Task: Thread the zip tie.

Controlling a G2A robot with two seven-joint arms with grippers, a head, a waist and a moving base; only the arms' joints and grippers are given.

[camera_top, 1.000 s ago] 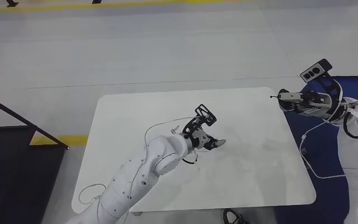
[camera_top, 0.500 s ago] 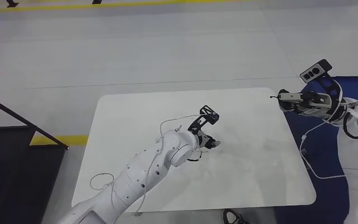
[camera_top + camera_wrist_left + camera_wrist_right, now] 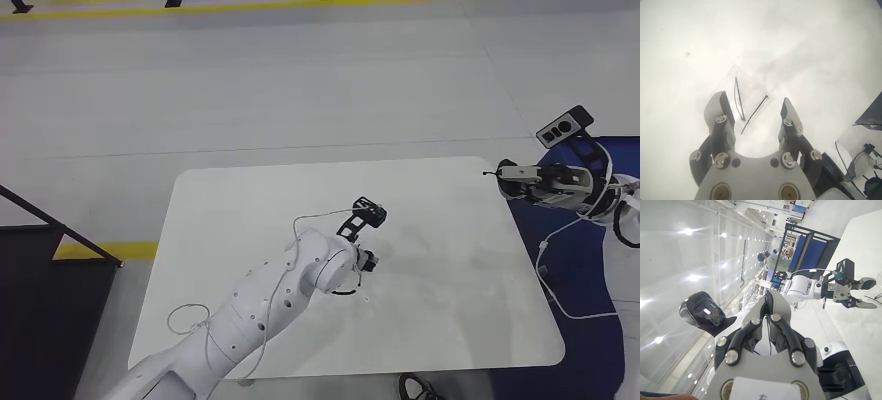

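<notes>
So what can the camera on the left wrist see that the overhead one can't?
The left wrist view adds the small stuff: a clear plastic sheet carrying a doubled-over zip tie and a straight zip tie, both black. The top view adds the big picture: the whole white table and the long left arm stretched to its middle. Both share the left gripper, open, hanging above the table.

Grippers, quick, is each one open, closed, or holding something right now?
Left gripper: open, empty, over the zip ties.
Right gripper: shut; cannot tell whether it grips anything.
</notes>
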